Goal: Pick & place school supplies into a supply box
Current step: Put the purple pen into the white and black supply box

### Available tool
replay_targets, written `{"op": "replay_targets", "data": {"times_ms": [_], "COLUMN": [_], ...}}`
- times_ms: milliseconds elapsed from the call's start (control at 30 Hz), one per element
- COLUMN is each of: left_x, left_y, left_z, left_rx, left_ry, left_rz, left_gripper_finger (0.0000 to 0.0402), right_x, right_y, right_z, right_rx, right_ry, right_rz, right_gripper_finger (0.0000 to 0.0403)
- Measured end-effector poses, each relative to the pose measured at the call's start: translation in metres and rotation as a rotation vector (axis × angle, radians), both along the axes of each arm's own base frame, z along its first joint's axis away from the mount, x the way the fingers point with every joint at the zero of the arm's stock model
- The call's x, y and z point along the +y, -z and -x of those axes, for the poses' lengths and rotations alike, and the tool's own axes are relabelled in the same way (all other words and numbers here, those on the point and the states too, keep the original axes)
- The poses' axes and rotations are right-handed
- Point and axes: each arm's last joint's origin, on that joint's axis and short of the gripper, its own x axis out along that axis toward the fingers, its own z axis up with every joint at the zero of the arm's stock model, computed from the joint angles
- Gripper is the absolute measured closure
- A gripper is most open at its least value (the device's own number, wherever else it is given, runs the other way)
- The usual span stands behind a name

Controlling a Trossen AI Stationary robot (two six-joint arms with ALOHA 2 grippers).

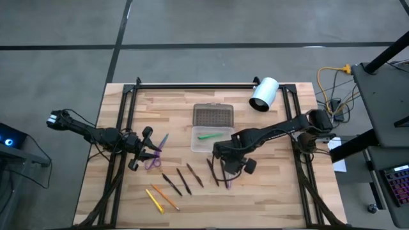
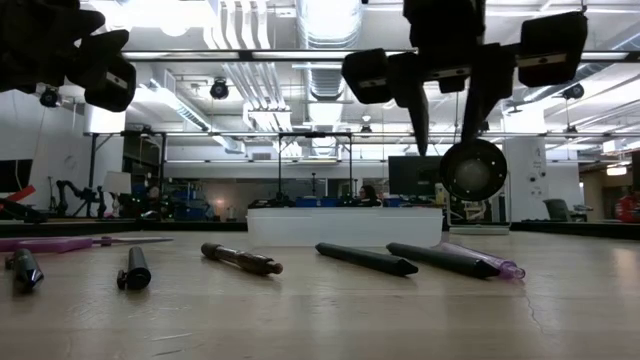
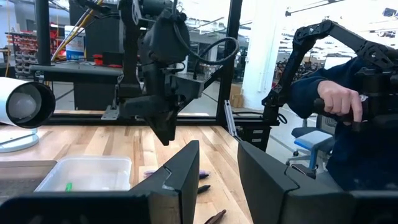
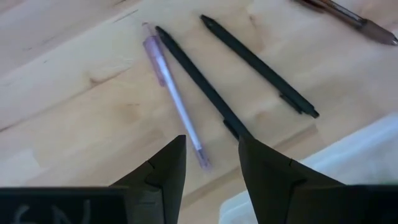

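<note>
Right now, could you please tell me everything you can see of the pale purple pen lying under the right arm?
The slim pale purple translucent pen looks like plastic, with a slightly thicker grip section toward one end. It lies flat on the light wooden tabletop, just in front of the clear plastic supply box. A long black pen lies close alongside it, the two nearly meeting at one end and spreading apart at the other. The right hand hangs open directly above it, not touching it.

Supply box (image 1: pixel 213 139): clear, open, one green pen (image 1: pixel 208 135) inside; dotted lid (image 1: pixel 213 115) flat just behind. Dark pens (image 1: pixel 181 179), an orange pencil (image 1: pixel 160 199), purple-handled scissors (image 1: pixel 155 154) lie loose on the surface.
</note>
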Motion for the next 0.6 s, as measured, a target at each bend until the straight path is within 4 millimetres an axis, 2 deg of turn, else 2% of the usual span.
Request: {"op": "replay_targets", "data": {"times_ms": [333,600], "left_x": [0.0,0.0], "left_y": [0.0,0.0], "left_z": [0.0,0.0], "left_rx": [0.0,0.0], "left_ry": [0.0,0.0], "left_rz": [0.0,0.0], "left_gripper_finger": [0.0306,0.0306], "right_x": [0.006,0.006], "right_y": [0.0,0.011], "right_z": [0.002,0.001], "right_rx": [-0.011,0.026], "right_ry": [-0.095,-0.146], "right_rz": [0.025,0.058], "right_gripper_finger": [0.0261,0.0264]}}
